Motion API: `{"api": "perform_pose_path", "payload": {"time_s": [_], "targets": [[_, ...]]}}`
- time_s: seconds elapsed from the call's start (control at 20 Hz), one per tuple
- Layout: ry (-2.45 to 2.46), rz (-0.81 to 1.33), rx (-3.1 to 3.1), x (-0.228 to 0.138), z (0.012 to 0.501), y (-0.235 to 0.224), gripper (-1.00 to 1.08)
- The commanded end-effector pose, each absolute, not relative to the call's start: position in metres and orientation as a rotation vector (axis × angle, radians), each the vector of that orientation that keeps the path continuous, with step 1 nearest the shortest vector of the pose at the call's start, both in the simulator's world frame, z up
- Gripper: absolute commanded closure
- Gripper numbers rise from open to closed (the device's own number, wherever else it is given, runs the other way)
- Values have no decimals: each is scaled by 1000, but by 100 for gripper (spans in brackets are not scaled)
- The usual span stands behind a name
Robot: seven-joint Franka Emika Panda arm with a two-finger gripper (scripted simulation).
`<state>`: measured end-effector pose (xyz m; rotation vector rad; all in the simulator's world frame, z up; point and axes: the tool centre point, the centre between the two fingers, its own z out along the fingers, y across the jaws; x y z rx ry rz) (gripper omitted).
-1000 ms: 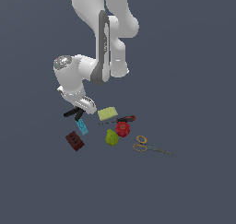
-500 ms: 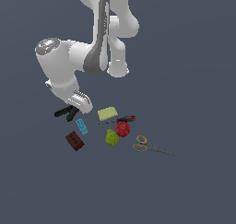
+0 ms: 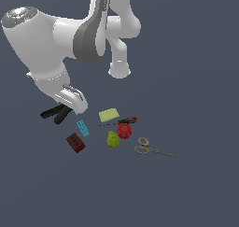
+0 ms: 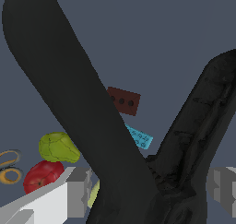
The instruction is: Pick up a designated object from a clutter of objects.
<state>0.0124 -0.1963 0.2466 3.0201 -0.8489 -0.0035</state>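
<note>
At the exterior view's far left, the hand [image 3: 70, 104] pinches the clamp [image 3: 55, 113]. In the wrist view the clamp's [image 4: 138, 172] two black handles fork wide across the picture with a grey finger [image 4: 76, 191] on each side of the junction, so the hand is closed on that narrow waist. The clamp appears to hang off the tabletop [image 3: 186, 184], though how high is hard to tell. Its forked end sticks out to the left of the hand.

To the right lies the clutter, all apart from the clamp: the brown block [image 3: 75, 142] and blue block [image 3: 82, 127] nearest, then the sponge [image 3: 108, 114], the green lump [image 3: 113, 139], the screwdriver [image 3: 122, 122], the red piece [image 3: 124, 131] and, farthest right, the scissors [image 3: 148, 148].

The main risk, as I judge it, is the grip: the clamp is long and held near one end, so its weight could make it pivot or slide out between the fingers during a fast lift or swing. A low carry over the clutter could also clip the blue block and knock the clamp loose.
</note>
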Motion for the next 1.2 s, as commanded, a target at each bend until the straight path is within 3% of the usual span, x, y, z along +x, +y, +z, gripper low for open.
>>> {"api": "perform_pose_path", "payload": {"time_s": [0.0,1.15], "targets": [[-849,-2,3020,25,266,-196,108],[-847,-1,3024,108,386,-195,108]]}}
